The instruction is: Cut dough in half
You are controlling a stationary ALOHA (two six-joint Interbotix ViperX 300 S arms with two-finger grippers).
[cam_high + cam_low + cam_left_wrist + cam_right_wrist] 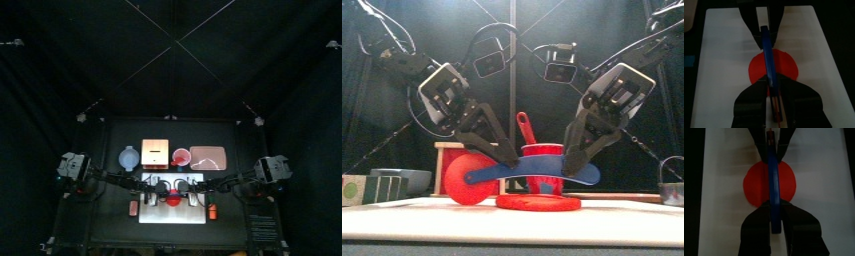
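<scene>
Fingers of the left gripper clamped on one end of the blue curved handle of a cutter with a red wheel; fingers of the right gripper clamped on its other end. Handle held level between the two, edge-on in both wrist views, running straight across the middle of the dough. From the front, hanging just above the dough, apart from it. Dough flat, round, bright red, whole, lying near the middle of the white cutting board, at the front of the black counter. Behind the board, a small red cup with a red handle sticking up. Farther back on the counter, seen from above, a pale pink plate.
</scene>
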